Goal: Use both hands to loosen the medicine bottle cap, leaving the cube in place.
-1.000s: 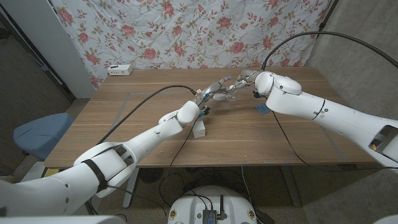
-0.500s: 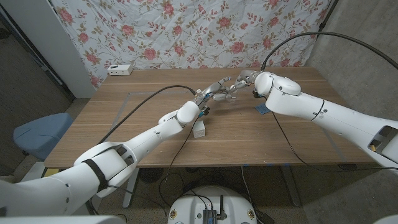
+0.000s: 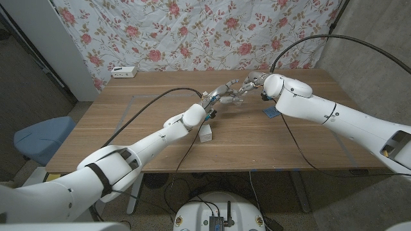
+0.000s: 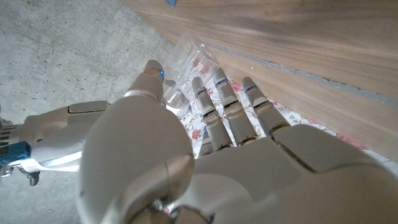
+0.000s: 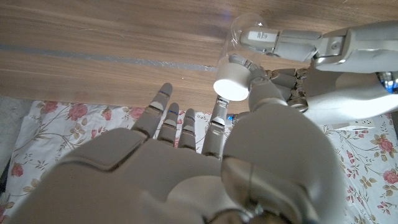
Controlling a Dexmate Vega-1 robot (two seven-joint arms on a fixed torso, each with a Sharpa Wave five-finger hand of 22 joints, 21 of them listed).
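A clear medicine bottle (image 5: 244, 30) with a white cap (image 5: 231, 81) is seen held above the wooden counter (image 3: 128, 122), just above the centre of the head view, where the two arms meet in front of the floral curtain (image 3: 192, 32). The left robot hand (image 3: 221, 94) is closed around the transparent body of the bottle; in the left wrist view its fingers (image 4: 214, 99) are laid along the bottle (image 4: 186, 53), with the thumb at the other side. The right robot hand (image 3: 252, 82) is brought against the bottle from the right of the frame; in the right wrist view its thumb (image 5: 264, 93) is pressed beside the white cap and its index fingertip is at the cap, while its other three fingers (image 5: 180, 124) are stretched out and slightly apart, touching nothing that can be seen. Whether the cap is actually gripped by the right robot hand cannot be told. A small flat blue square (image 3: 270, 113) is seen on the counter right of centre, partly hidden under the right forearm. A small white box (image 3: 205, 133) is lying on the counter near the middle of the frame, beside the left forearm. A white device (image 3: 124, 71) is placed at the counter's far edge in the upper left, and a blue chair (image 3: 38, 136) is seen at the left edge.
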